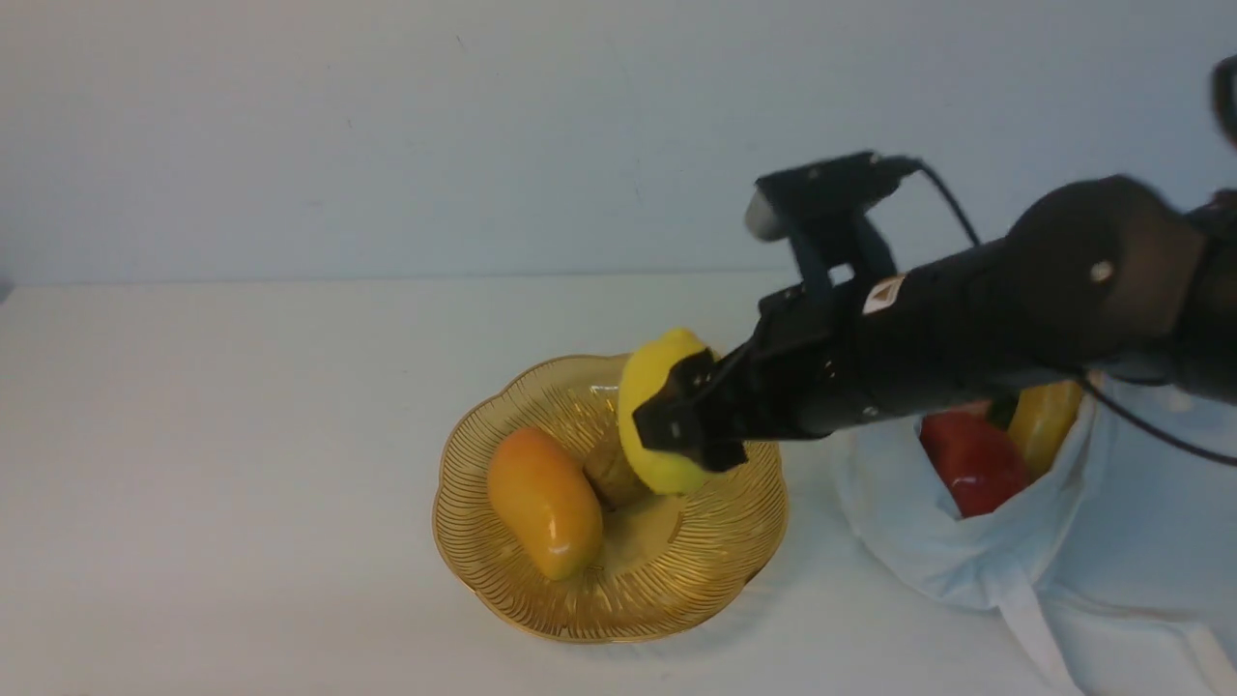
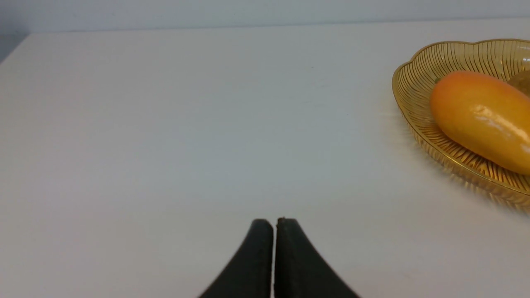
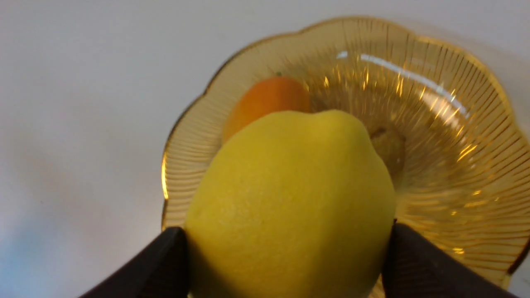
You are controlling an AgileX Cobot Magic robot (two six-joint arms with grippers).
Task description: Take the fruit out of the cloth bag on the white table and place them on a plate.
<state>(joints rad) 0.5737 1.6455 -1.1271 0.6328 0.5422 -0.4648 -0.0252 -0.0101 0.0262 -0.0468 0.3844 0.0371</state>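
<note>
Closed on one yellow lemon (image 1: 659,385), the jaws of our right gripper (image 1: 691,437) press it from two sides. In the right wrist view, we see the two dark fingers (image 3: 161,265) flat against the lemon (image 3: 290,198). We hold it over the middle of the plate (image 1: 676,580), just above the fruit lying there. Whether it touches any of them, we cannot tell.

We count two pieces on the one amber plate. One is a long orange-yellow fruit (image 1: 544,503) on its left half. The other is a smaller brown piece (image 1: 611,474) just beside it and partly behind the lemon.

Right of the plate and near it, the single cloth bag (image 1: 928,551) slumps on the white table (image 1: 242,483), with our right arm (image 1: 1015,309) reaching over it. Its mouth is open, and two fruit show plainly inside — one red fruit (image 1: 971,469) and one yellow piece (image 1: 1044,420) behind it. Something dark green sits between them, too hidden to name.

Our left gripper (image 2: 273,231) has its jaws pressed together with nothing between them. It hangs over bare table, well apart from the plate (image 2: 408,74). From there we see the orange-yellow fruit (image 2: 480,118) and an edge of the brown piece (image 2: 522,80).
</note>
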